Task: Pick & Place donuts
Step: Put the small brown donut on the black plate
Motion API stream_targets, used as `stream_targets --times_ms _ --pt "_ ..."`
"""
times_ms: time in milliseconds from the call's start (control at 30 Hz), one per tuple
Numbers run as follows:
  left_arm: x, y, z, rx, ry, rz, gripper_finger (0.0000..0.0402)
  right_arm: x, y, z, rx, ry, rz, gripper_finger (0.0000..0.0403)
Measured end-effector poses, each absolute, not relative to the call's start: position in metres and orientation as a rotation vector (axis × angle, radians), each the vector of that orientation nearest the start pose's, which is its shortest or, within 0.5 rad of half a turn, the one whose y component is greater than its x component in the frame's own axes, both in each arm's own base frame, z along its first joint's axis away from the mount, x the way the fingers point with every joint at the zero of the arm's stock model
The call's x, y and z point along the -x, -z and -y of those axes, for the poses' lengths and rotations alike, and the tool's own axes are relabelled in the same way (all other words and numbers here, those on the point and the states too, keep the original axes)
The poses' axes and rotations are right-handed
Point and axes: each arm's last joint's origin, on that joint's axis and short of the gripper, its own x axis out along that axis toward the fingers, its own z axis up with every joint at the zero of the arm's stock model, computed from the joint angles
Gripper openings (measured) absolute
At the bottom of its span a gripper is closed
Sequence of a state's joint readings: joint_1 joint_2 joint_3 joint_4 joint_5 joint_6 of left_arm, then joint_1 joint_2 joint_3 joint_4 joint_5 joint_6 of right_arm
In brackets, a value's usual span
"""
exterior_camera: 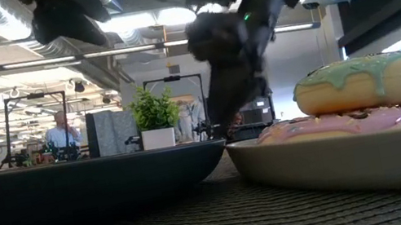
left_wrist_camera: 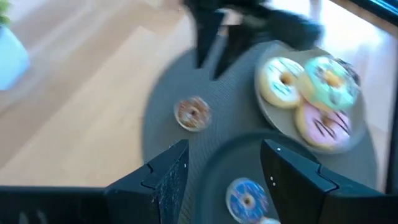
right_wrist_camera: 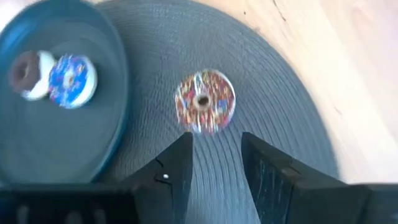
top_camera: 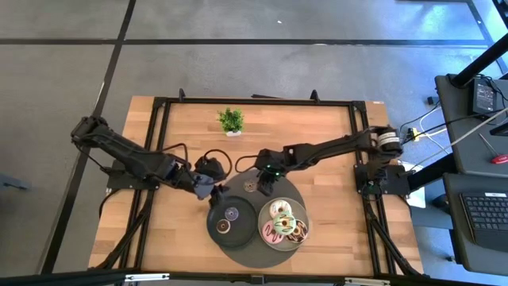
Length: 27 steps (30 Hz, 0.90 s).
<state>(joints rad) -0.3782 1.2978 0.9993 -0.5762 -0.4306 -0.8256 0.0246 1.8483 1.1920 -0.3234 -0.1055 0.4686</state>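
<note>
One tiny sprinkled donut lies flat on the mat, just ahead at twelve o'clock of the right tool, its fingers parted and empty; left tool, open, sits nearby.

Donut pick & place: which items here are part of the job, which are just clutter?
Job: sprinkled small donut on mat, two small donuts on dark plate, iced donuts on grey plate.
Clutter: potted plant, round mat.
</note>
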Motion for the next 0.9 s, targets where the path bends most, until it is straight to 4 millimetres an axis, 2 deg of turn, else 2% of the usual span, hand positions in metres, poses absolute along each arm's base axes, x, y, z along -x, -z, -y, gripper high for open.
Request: stream_targets --times_ms 167,333,433,600,900 --pt "-0.259 -0.264 0.076 0.393 -0.407 -0.708 0.0190 -0.348 -0.198 -0.012 -0.445 0.101 -1.001 0.0137" --pt "-0.279 -0.259 0.071 0.212 -0.306 -0.687 0.0191 -0.318 -0.212 -0.011 -0.482 0.119 -0.927 0.0137" --pt "-0.296 -0.252 0.062 0.233 -0.227 -0.676 0.0193 -0.303 -0.215 -0.011 -0.516 0.152 -0.898 0.0137" --pt "-0.320 -0.224 0.046 0.207 -0.183 -0.738 0.0191 -0.293 -0.218 -0.019 -0.551 0.209 -0.806 0.0137" --pt "-0.337 -0.172 0.030 0.191 -0.255 -0.901 0.0193 -0.291 -0.216 -0.034 -0.515 0.203 -0.812 0.0137"
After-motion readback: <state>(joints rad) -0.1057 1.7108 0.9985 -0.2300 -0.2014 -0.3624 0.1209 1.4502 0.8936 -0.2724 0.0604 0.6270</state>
